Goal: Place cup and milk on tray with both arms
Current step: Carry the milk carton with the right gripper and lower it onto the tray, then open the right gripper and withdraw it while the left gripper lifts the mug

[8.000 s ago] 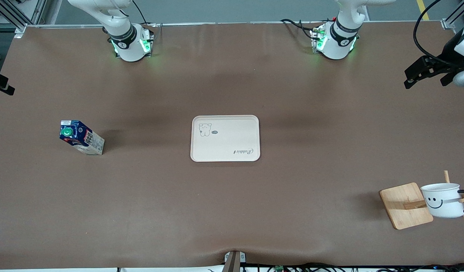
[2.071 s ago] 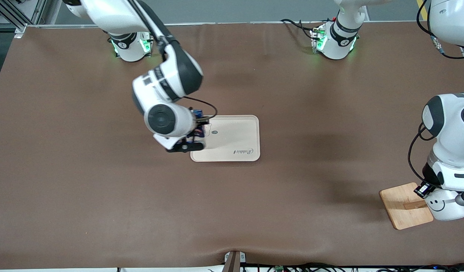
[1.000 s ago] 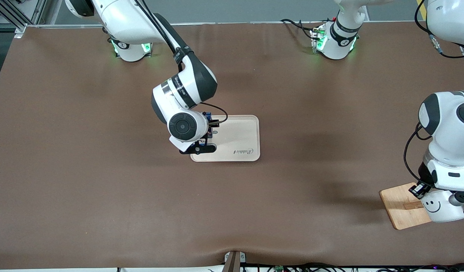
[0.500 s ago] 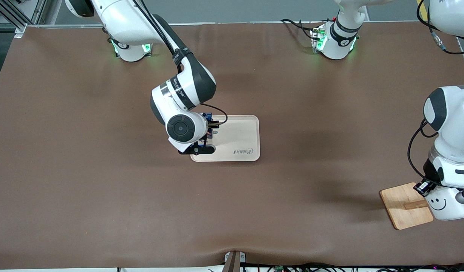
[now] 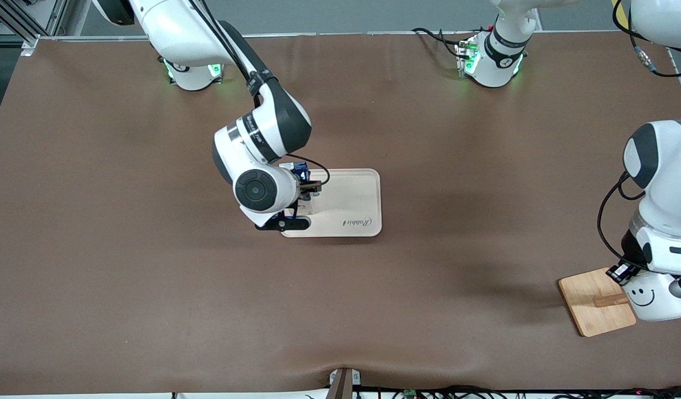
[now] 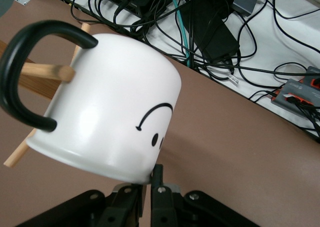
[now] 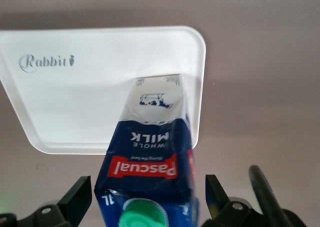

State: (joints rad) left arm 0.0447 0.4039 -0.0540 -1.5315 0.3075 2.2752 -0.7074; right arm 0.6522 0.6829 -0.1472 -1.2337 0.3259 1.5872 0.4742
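Dark blue and white, the milk (image 7: 150, 152) stands on the cream tray (image 5: 351, 194) in the middle of the front view, close to the tray's end that faces the right arm's end of the tabletop (image 5: 152, 277). The right claw (image 7: 145, 194) is over it with its jaws spread. The carton's top, with the green cap, sits between the two fingers, and a small gap shows on each side. The risk here, I think, is a finger brushing the tall carton when the claw goes away. The carton is narrow and near the tray's rim, so a small push could tip it off the tray.

In the lower corner of the front view, at the left arm's end, the left claw (image 6: 152, 187) is closed on the rim of the cup (image 6: 110, 122). The cup is tilted, and its black handle is hooked around a wooden peg (image 6: 45, 71) of the wooden stand (image 5: 593, 302). If the cup is pulled in a wrong direction, the handle may catch the peg and drag the stand. The pinch on the thin rim could also slip.
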